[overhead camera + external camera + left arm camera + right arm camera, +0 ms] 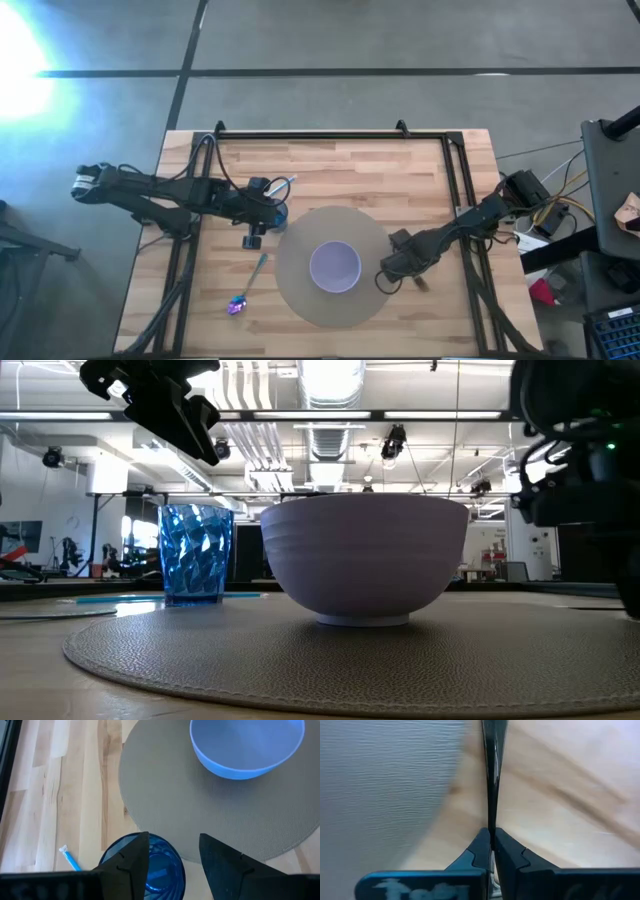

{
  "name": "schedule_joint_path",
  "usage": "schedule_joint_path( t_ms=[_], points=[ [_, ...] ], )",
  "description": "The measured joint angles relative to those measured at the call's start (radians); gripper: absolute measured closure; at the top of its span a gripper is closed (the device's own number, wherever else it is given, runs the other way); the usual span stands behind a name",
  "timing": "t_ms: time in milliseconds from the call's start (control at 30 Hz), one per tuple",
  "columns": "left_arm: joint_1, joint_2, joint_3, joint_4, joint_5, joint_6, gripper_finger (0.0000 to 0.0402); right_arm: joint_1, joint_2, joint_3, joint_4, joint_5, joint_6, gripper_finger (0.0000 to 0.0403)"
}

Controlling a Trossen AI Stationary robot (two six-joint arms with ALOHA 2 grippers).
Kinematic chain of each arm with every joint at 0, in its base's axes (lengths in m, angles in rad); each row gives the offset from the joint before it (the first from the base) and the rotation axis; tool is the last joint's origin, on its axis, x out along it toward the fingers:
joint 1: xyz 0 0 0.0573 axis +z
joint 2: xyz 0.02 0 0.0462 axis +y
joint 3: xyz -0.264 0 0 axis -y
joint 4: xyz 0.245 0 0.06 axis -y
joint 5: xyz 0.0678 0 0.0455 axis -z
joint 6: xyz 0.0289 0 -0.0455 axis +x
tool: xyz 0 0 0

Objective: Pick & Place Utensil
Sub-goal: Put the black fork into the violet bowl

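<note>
My right end effector pinches a thin dark utensil edge-on, low at the placemat's three o'clock rim for carrying. My left end effector, fingers part open, hovers over the blue cup at nine o'clock.

The dark left gripper hung mid-table, its fingers parted. The dark right gripper sat low at right, fingers pressed together.

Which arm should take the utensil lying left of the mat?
Left. Its hand is open over the blue cup, on the loose utensil's side of the mat. The right hand is across the mat, shut on a thin dark blade.
</note>
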Motion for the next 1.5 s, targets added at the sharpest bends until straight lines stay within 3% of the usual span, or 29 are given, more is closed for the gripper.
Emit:
schedule_joint_path(
  t_ms=[433,1000,1333,1500],
  points=[
    [0.0,0.0,0.0,-0.004,0.0,-0.008,0.0236,0.0,-0.079,0.003,-0.056,0.026,-0.03,0.0394],
    [0.0,0.0,0.0,0.064,0.0,-0.053,0.0236,-0.001,-0.4,0.005,-0.072,0.323,-0.112,0.0394],
    [0.0,0.0,0.0,0.141,0.0,-0.053,0.0236,-0.001,-0.429,0.031,-0.063,0.422,-0.226,0.0394],
    [0.0,0.0,0.0,0.214,0.0,-0.053,0.0236,-0.001,-0.429,0.065,-0.056,0.542,-0.326,0.0394]
  ],
)
